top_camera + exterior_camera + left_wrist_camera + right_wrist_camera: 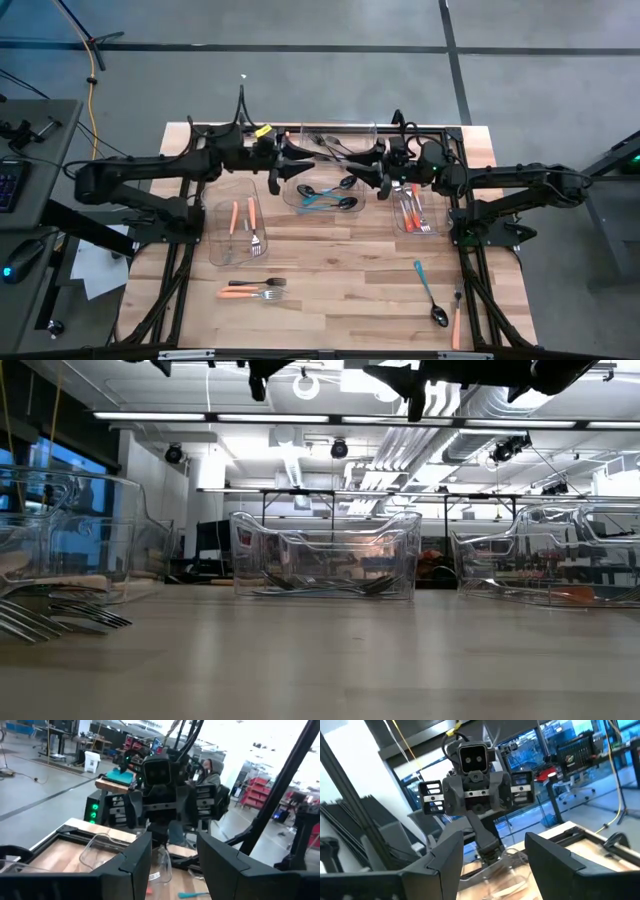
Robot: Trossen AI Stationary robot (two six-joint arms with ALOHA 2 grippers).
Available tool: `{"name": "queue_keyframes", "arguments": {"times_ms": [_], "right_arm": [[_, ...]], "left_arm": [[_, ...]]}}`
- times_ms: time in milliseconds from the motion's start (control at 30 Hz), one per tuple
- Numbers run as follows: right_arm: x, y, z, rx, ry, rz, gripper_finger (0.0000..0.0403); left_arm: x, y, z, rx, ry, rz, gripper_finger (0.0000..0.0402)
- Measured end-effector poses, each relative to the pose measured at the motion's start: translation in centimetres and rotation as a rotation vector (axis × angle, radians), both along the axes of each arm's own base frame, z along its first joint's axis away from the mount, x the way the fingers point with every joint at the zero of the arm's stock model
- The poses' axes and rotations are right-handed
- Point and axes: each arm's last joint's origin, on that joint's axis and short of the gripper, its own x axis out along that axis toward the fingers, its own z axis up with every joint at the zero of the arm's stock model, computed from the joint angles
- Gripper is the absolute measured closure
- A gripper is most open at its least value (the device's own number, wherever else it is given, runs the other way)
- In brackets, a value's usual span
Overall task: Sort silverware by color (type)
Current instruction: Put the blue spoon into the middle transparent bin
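Left gripper (283, 163) and right gripper (375, 170): we find both raised over the middle bin (322, 195), facing each other, fingers parted, nothing held. Silverware: teal spoons (325, 195) in that bin, orange-handled pieces in the left bin (237, 232) and right bin (414, 215), others loose near the table's (340, 275) front. Far bin's (338, 140) contents half hidden.

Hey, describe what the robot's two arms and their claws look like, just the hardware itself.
Both arms are matte black, built of jointed tubular segments. The left arm and right arm run from the table's sides, with dark cables along them. Each claw, left and right, has two flat, angular black fingers. A yellow tag sits near the left wrist; green lights glow beyond the right arm.
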Motion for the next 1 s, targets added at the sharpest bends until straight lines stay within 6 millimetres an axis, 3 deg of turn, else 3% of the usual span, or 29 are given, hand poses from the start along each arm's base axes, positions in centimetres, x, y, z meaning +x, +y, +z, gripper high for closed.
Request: {"name": "queue_keyframes", "arguments": {"times_ms": [433,1000], "right_arm": [[0.04,0.26,-0.2,-0.219,0.027,0.057,0.0206],[0.06,0.26,-0.34,-0.232,0.042,0.056,0.0206]], "left_arm": [[0.39,0.13,-0.58,0.087,0.033,0.027,0.0257],[0.39,0.16,-0.65,0.078,0.04,0.038,0.0257]]}}
